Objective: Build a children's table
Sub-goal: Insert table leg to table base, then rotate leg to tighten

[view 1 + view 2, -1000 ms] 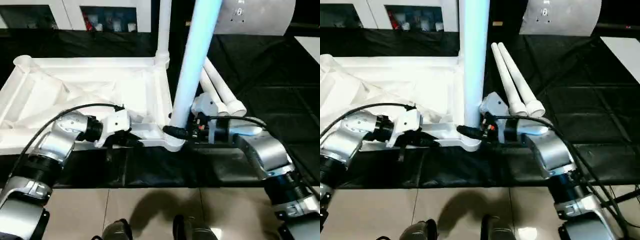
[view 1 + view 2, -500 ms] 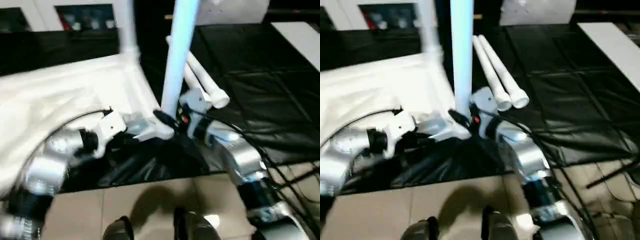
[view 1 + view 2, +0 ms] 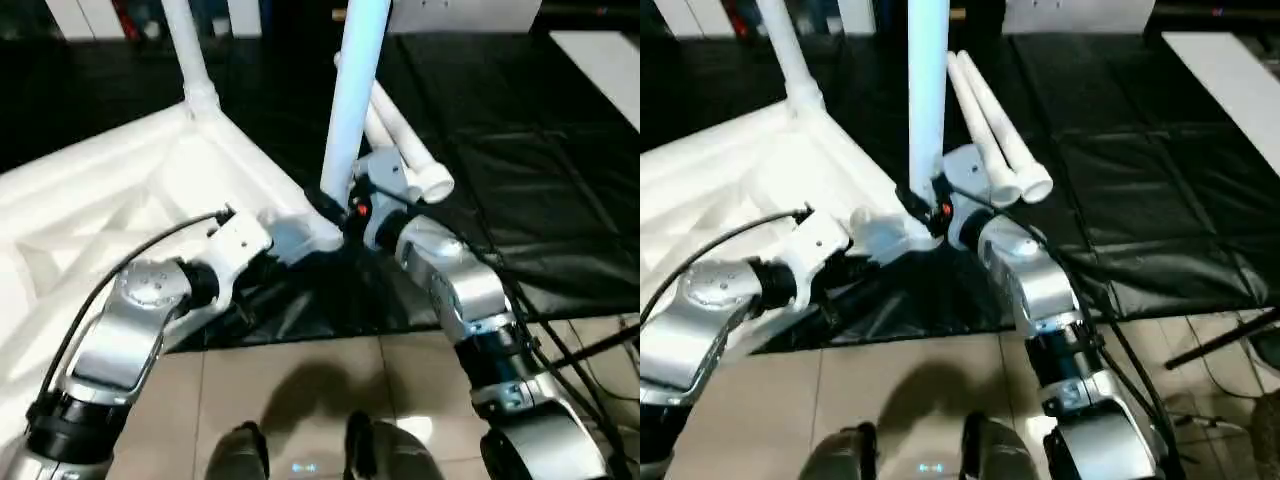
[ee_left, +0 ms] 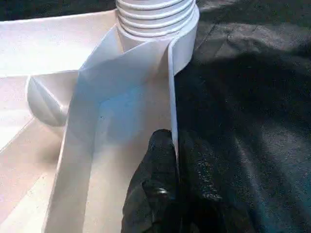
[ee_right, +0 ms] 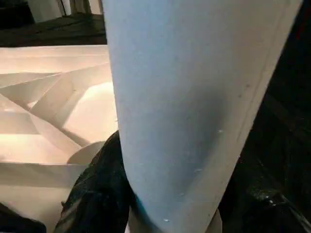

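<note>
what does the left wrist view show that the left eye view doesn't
The left wrist view shows the left gripper's fingers pinching the table top's thin side wall, below the ribbed post at its corner. The left eye view adds two spare legs lying on the black sheet, a standing leg, and the right gripper at the near leg. Both show that near corner.

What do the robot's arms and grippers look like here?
Both arms are silver cylindrical segments joined by black rings. The left arm has a white wrist block with a black cable looping over it. The right arm shows a small red light. Gripper fingers are matte black.
</note>
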Controlling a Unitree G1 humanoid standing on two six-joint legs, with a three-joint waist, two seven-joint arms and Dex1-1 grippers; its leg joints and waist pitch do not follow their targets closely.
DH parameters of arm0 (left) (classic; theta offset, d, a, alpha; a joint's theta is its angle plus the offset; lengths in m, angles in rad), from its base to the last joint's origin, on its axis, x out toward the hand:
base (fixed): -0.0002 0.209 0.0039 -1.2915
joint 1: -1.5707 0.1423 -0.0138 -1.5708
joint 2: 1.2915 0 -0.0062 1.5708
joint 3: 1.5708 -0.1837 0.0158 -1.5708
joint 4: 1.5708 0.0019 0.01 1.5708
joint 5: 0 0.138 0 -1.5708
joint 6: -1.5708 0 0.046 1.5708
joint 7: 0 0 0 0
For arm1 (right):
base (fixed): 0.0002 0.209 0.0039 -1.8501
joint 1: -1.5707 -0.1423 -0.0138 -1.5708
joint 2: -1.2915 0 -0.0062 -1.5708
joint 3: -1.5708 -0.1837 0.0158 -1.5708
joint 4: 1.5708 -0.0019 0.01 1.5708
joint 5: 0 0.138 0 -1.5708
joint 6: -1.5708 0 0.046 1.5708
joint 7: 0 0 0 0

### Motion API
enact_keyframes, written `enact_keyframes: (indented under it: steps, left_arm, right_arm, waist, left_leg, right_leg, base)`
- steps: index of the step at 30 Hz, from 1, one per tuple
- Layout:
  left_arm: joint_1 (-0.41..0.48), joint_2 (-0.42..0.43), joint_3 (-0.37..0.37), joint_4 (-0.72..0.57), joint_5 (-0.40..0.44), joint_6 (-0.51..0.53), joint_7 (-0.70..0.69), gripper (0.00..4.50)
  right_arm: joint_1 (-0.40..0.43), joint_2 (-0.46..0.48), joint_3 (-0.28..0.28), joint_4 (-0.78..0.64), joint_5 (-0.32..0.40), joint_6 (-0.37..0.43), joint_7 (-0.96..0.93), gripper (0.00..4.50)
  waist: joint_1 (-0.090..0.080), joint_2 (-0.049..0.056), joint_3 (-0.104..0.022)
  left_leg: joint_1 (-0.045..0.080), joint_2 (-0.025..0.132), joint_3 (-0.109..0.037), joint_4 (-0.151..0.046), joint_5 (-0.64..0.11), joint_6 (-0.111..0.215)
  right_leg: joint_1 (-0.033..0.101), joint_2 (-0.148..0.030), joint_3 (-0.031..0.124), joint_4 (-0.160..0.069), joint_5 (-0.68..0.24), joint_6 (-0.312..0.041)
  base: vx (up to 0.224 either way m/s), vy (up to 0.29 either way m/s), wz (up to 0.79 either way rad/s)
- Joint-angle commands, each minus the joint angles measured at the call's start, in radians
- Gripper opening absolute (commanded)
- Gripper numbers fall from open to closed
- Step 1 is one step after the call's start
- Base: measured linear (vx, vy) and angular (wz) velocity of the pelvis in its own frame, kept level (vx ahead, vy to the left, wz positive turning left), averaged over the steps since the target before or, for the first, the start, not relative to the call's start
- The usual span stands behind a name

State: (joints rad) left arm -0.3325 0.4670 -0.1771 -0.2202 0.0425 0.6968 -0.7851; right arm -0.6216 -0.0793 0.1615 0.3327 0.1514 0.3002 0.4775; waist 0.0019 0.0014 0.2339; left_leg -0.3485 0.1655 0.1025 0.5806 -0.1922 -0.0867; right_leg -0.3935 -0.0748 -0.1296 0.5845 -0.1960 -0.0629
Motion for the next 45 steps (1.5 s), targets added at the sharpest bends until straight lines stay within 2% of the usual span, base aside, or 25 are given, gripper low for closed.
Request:
enact_keyframes:
  steps: [1, 2, 4, 5, 8, 10, 13, 15, 17, 19, 20, 24, 25, 27, 28, 29, 31, 33, 34, 35, 36, 39, 41, 43, 45]
  left_arm:
    - [-0.046, 0.02, 0.0, -0.115, 0.012, -0.003, 0.022, 0.0]
    - [-0.045, 0.017, 0.002, -0.116, 0.016, 0.0, 0.023, 0.0]
    - [-0.047, 0.018, 0.001, -0.112, 0.026, -0.001, 0.019, 0.0]
    - [-0.049, 0.022, -0.002, -0.112, 0.027, 0.0, 0.018, 0.0]
    - [-0.057, 0.028, -0.005, -0.11, 0.021, 0.015, 0.024, 0.0]
    - [-0.061, 0.026, -0.002, -0.107, 0.011, 0.021, 0.031, 0.0]
    - [-0.07, 0.024, 0.009, -0.09, -0.005, 0.014, 0.04, 0.0]
    - [-0.074, 0.019, 0.024, -0.061, -0.009, -0.012, 0.042, 0.0]
    - [-0.076, 0.021, 0.026, -0.044, -0.01, -0.033, 0.039, 0.0]
    - [-0.076, 0.042, 0.026, 0.02, -0.019, -0.111, 0.011, 0.0]
    - [-0.076, 0.042, 0.026, 0.02, -0.019, -0.111, 0.011, 0.0]
    - [-0.084, 0.072, 0.006, 0.11, -0.043, -0.235, -0.065, 0.0]
    - [-0.087, 0.078, 0.0, 0.123, -0.049, -0.261, -0.084, 0.0]
    - [-0.094, 0.094, -0.018, 0.159, -0.067, -0.329, -0.143, 0.0]
    - [-0.095, 0.098, -0.023, 0.169, -0.072, -0.349, -0.163, 0.0]
    - [-0.096, 0.109, -0.039, 0.198, -0.077, -0.401, -0.202, 0.0]
    - [-0.096, 0.111, -0.048, 0.22, -0.087, -0.448, -0.239, 0.0]
    - [-0.099, 0.112, -0.052, 0.243, -0.109, -0.467, -0.283, 0.0]
    - [-0.103, 0.114, -0.056, 0.261, -0.116, -0.486, -0.302, 0.0]
    - [-0.109, 0.122, -0.066, 0.28, -0.116, -0.508, -0.325, 0.0]
    - [-0.116, 0.131, -0.077, 0.305, -0.116, -0.538, -0.356, 0.0]
    - [-0.134, 0.149, -0.098, 0.355, -0.115, -0.597, -0.419, 0.0]
    - [-0.152, 0.157, -0.111, 0.388, -0.11, -0.632, -0.458, 0.0]
    - [-0.16, 0.16, -0.119, 0.405, -0.103, -0.657, -0.486, 0.0]
    - [-0.165, 0.159, -0.121, 0.41, -0.101, -0.662, -0.494, 0.0]
  right_arm:
    - [0.089, -0.01, 0.044, 0.211, -0.057, 0.084, 0.0, 1.91]
    - [0.087, -0.011, 0.044, 0.215, -0.058, 0.079, 0.002, 1.91]
    - [0.084, -0.013, 0.046, 0.222, -0.058, 0.068, 0.007, 1.91]
    - [0.083, -0.013, 0.046, 0.224, -0.057, 0.064, 0.01, 2.47]
    - [0.079, -0.012, 0.041, 0.234, -0.054, 0.054, 0.015, 2.73]
    - [0.076, -0.011, 0.041, 0.243, -0.057, 0.039, 0.017, 2.89]
    - [0.071, -0.014, 0.037, 0.254, -0.059, -0.001, 0.024, 3.12]
    - [0.083, -0.026, 0.035, 0.227, -0.053, -0.029, 0.045, 3.39]
    - [0.091, -0.032, 0.03, 0.211, -0.047, -0.037, 0.054, 3.5]
    - [0.147, -0.067, 0.014, 0.095, -0.004, -0.052, 0.121, 3.69]
    - [0.147, -0.067, 0.014, 0.095, -0.004, -0.052, 0.121, 3.81]
    - [0.214, -0.133, -0.006, -0.034, 0.036, -0.061, 0.193, 4.07]
    - [0.223, -0.145, -0.008, -0.049, 0.04, -0.07, 0.206, 4.13]
    - [0.24, -0.178, -0.03, -0.089, 0.063, -0.089, 0.24, 4.35]
    - [0.244, -0.188, -0.037, -0.102, 0.071, -0.093, 0.251, 4.43]
    - [0.247, -0.21, -0.045, -0.124, 0.084, -0.107, 0.287, 4.43]
    - [0.243, -0.228, -0.049, -0.13, 0.09, -0.137, 0.322, 4.48]
    - [0.23, -0.255, -0.051, -0.133, 0.091, -0.144, 0.357, 4.48]
    - [0.224, -0.269, -0.05, -0.137, 0.093, -0.144, 0.374, 4.48]
    - [0.215, -0.283, -0.048, -0.138, 0.096, -0.141, 0.394, 4.48]
    - [0.203, -0.298, -0.048, -0.139, 0.103, -0.142, 0.419, 4.48]
    - [0.176, -0.331, -0.039, -0.144, 0.12, -0.13, 0.488, 4.48]
    - [0.157, -0.35, -0.015, -0.147, 0.122, -0.127, 0.547, 4.48]
    - [0.147, -0.362, 0.008, -0.145, 0.115, -0.136, 0.59, 4.48]
    - [0.139, -0.362, 0.016, -0.137, 0.112, -0.143, 0.606, 4.48]
  waist:
    - [-0.008, 0.023, -0.041]
    - [-0.009, 0.024, -0.039]
    - [-0.008, 0.02, -0.042]
    - [-0.007, 0.021, -0.041]
    - [-0.005, 0.019, -0.048]
    - [-0.003, 0.017, -0.045]
    - [-0.001, 0.02, -0.048]
    - [0.003, 0.019, -0.055]
    - [0.006, 0.021, -0.058]
    - [0.011, 0.021, -0.062]
    - [0.014, 0.024, -0.07]
    - [0.017, 0.026, -0.083]
    - [0.019, 0.024, -0.092]
    - [0.02, 0.025, -0.113]
    - [0.017, 0.022, -0.124]
    - [0.018, 0.026, -0.13]
    - [0.017, 0.022, -0.131]
    - [0.02, 0.022, -0.126]
    - [0.021, 0.022, -0.12]
    - [0.023, 0.023, -0.114]
    - [0.024, 0.022, -0.112]
    - [0.026, 0.023, -0.1]
    - [0.027, 0.02, -0.089]
    - [0.028, 0.018, -0.09]
    - [0.029, 0.016, -0.097]
  left_leg:
    - [0.009, 0.05, -0.021, -0.096, -0.497, 0.002]
    - [0.004, 0.048, -0.023, -0.097, -0.497, 0.005]
    - [0.002, 0.048, -0.021, -0.099, -0.472, 0.013]
    - [0.004, 0.047, -0.021, -0.099, -0.466, 0.016]
    - [0.004, 0.047, -0.016, -0.096, -0.428, 0.027]
    - [0.001, 0.048, -0.013, -0.099, -0.41, 0.033]
    - [0.005, 0.048, -0.008, -0.097, -0.398, 0.035]
    - [0.002, 0.05, -0.002, -0.096, -0.351, 0.042]
    - [0.0, 0.055, 0.005, -0.097, -0.293, 0.05]
    - [-0.003, 0.056, 0.01, -0.096, -0.261, 0.06]
    - [0.0, 0.059, 0.012, -0.095, -0.235, 0.066]
    - [-0.002, 0.059, 0.02, -0.091, -0.218, 0.071]
    - [-0.004, 0.058, 0.025, -0.086, -0.157, 0.085]
    - [-0.021, 0.056, 0.026, -0.072, 0.006, 0.124]
    - [-0.018, 0.05, 0.031, -0.059, 0.124, 0.171]
    - [-0.022, 0.042, 0.033, -0.047, 0.21, 0.22]
    - [-0.032, 0.04, 0.036, -0.035, 0.262, 0.277]
    - [-0.036, 0.039, 0.039, -0.034, 0.208, 0.298]
    - [-0.036, 0.047, 0.038, -0.038, 0.149, 0.291]
    - [-0.033, 0.05, 0.038, -0.042, 0.089, 0.274]
    - [-0.033, 0.051, 0.038, -0.044, 0.062, 0.259]
    - [-0.025, 0.057, 0.041, -0.055, -0.067, 0.183]
    - [-0.014, 0.055, 0.044, -0.063, -0.171, 0.122]
    - [-0.013, 0.056, 0.043, -0.065, -0.176, 0.096]
    - [-0.012, 0.055, 0.045, -0.064, -0.145, 0.099]
  right_leg:
    - [0.034, -0.09, 0.069, -0.098, -0.531, -0.09]
    - [0.034, -0.095, 0.068, -0.108, -0.6, -0.063]
    - [0.033, -0.096, 0.069, -0.116, -0.61, -0.045]
    - [0.031, -0.096, 0.071, -0.118, -0.614, -0.043]
    - [0.026, -0.097, 0.075, -0.118, -0.593, -0.055]
    - [0.026, -0.095, 0.075, -0.116, -0.579, -0.063]
    - [0.023, -0.096, 0.076, -0.12, -0.589, -0.07]
    - [0.026, -0.096, 0.08, -0.115, -0.534, -0.087]
    - [0.027, -0.089, 0.085, -0.101, -0.434, -0.127]
    - [0.031, -0.089, 0.088, -0.098, -0.383, -0.137]
    - [0.034, -0.087, 0.09, -0.091, -0.335, -0.147]
    - [0.036, -0.082, 0.093, -0.083, -0.296, -0.175]
    - [0.039, -0.079, 0.097, -0.074, -0.216, -0.197]
    - [0.056, -0.079, 0.098, -0.04, -0.004, -0.241]
    - [0.049, -0.068, 0.098, -0.02, 0.171, -0.271]
    - [0.05, -0.064, 0.099, -0.004, 0.3, -0.297]
    - [0.044, -0.063, 0.102, 0.012, 0.403, -0.317]
    - [0.044, -0.067, 0.1, 0.006, 0.349, -0.314]
    - [0.042, -0.071, 0.1, -0.002, 0.255, -0.308]
    - [0.041, -0.071, 0.099, -0.014, 0.145, -0.295]
    - [0.042, -0.072, 0.099, -0.018, 0.096, -0.288]
    - [0.036, -0.074, 0.102, -0.039, -0.115, -0.252]
    - [0.032, -0.077, 0.104, -0.06, -0.285, -0.21]
    - [0.034, -0.08, 0.107, -0.064, -0.326, -0.189]
    - [0.033, -0.078, 0.11, -0.06, -0.285, -0.19]
  base:
    - [0.0, 0.0, 0.0]
    - [0.0, 0.0, 0.0]
    - [0.0, 0.0, 0.0]
    - [0.0, 0.0, 0.0]
    - [0.0, 0.0, 0.0]
    - [0.0, 0.0, 0.0]
    - [0.0, 0.0, 0.0]
    - [0.0, 0.0, 0.0]
    - [0.0, 0.0, 0.0]
    - [0.0, 0.0, 0.0]
    - [0.0, 0.0, 0.0]
    - [0.03, -0.005, 0.02]
    - [0.066, -0.01, 0.05]
    - [0.075, -0.009, 0.0]
    - [0.078, -0.005, -0.02]
    - [0.069, 0.002, 0.0]
    - [0.0, 0.0, 0.0]
    - [0.0, 0.0, 0.0]
    - [0.0, 0.0, 0.0]
    - [0.0, 0.0, 0.0]
    - [0.0, 0.0, 0.0]
    - [0.0, 0.0, 0.0]
    - [0.0, 0.0, 0.0]
    - [0.0, 0.0, 0.0]
    - [0.0, 0.0, 0.0]
